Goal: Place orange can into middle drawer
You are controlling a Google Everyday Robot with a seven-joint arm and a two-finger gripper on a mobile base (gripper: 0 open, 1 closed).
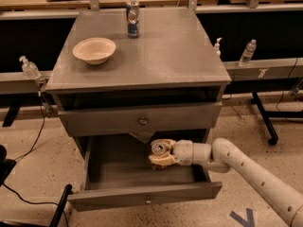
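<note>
The middle drawer (146,196) is pulled out at the bottom front of the grey cabinet, and its grey floor shows. My gripper (162,157) reaches in from the right on a white arm and hangs over the right half of the drawer, just under the upper drawer front (140,120). It is shut on the orange can (159,148). The can is tilted, with its silver top facing left and up. Its lower part is hidden by the cream fingers.
On the cabinet top stand a cream bowl (94,49) at the left and a blue-and-silver can (133,19) at the back. Bottles sit on side rails: left (29,68), right (248,52). A black stand (60,210) and cables lie low left.
</note>
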